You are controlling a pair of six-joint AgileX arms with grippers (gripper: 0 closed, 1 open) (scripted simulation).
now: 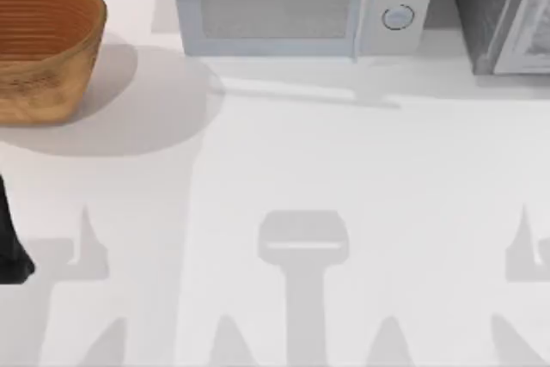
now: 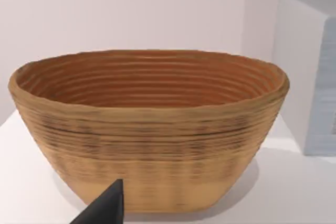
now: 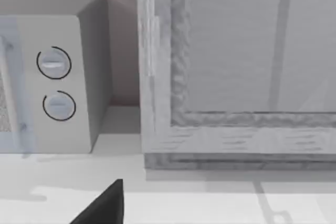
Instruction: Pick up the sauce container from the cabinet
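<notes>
The cabinet [image 1: 503, 10] stands at the desk's far right corner, grey and speckled, with its pale framed door panel facing forward; the right wrist view shows that door [image 3: 247, 51] shut, its frame reaching down to a grey base just above the white surface. Whatever sits inside is hidden behind the panel, so I cannot tell where the sauce container is.

Just beside the cabinet, along the far edge near the middle, sits the light-grey microwave [image 1: 292, 2], its two round knobs [image 3: 54, 63] stacked on the side nearest the cabinet.

At the far left corner rests a woven basket [image 2: 149, 129], upright and well apart from the microwave.

A dark piece of the left arm [image 1: 13, 238] sits at the desk's left edge. For both grippers, I cannot tell how the fingers are set.
</notes>
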